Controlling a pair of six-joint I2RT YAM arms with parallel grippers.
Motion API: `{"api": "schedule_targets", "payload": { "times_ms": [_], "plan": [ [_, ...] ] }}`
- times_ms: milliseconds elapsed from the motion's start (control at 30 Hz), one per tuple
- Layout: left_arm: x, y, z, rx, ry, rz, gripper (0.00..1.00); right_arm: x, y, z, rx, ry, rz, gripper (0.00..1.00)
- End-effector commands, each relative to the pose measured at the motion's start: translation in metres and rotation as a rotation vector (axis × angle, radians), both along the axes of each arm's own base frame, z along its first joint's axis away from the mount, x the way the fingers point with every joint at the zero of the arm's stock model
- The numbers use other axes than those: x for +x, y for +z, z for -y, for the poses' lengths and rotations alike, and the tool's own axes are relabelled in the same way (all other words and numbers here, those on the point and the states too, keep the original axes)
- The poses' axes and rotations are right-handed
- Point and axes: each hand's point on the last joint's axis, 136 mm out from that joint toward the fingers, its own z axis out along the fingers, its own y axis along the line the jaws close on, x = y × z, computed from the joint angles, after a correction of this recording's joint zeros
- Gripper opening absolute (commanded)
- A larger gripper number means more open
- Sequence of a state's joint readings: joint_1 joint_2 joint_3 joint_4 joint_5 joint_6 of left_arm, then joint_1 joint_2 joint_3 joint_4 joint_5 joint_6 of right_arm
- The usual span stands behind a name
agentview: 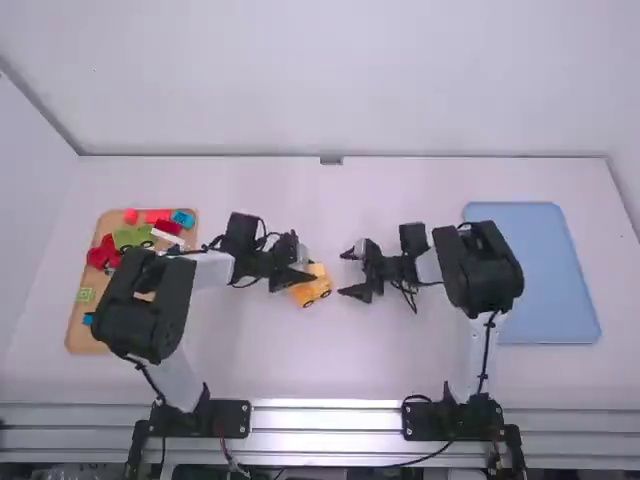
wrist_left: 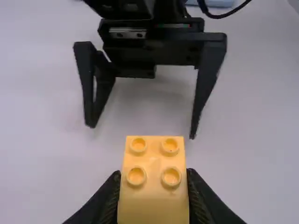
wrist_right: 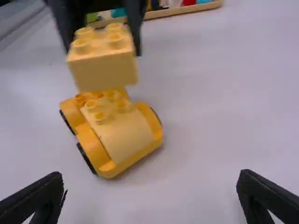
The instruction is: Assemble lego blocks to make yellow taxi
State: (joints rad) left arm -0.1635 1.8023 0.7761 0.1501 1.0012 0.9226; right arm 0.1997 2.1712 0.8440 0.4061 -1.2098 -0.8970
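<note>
The pale yellow, studded plastic block should be light, stiff, slightly slick, best pinched by its flat sides, as the left gripper has it, fingers parted by its width. The right gripper gapes wide, empty. The orange-yellow wheeled car base lies near the high view's centre; the right wrist view puts it left of centre, beneath the block, perhaps just clear.

The left gripper pinches a yellow block with four studs showing. Beyond it, the right gripper hangs over the white table, fingers spread apart, with part of a blue tray farther off.
</note>
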Motion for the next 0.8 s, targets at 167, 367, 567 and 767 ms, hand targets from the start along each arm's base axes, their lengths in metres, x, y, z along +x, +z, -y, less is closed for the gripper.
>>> {"api": "schedule_targets", "payload": {
  "times_ms": [167, 367, 567, 767],
  "plan": [
    [0.011, 0.024, -0.013, 0.008, 0.079, 0.000, 0.02, -0.004, 0.015, -0.021, 0.022, 0.165, 0.108, 0.99],
    [0.006, 0.026, -0.021, 0.102, 0.117, 0.000, 0.02, -0.021, 0.008, -0.037, -0.080, 0.289, 0.167, 0.99],
    [-0.006, 0.034, -0.030, 0.085, 0.105, -0.010, 0.02, -0.033, -0.002, -0.051, -0.133, 0.344, 0.188, 0.99],
    [-0.018, 0.020, -0.032, 0.084, 0.105, -0.017, 0.02, -0.035, -0.010, -0.058, -0.185, 0.362, 0.222, 0.99]
  ]
}}
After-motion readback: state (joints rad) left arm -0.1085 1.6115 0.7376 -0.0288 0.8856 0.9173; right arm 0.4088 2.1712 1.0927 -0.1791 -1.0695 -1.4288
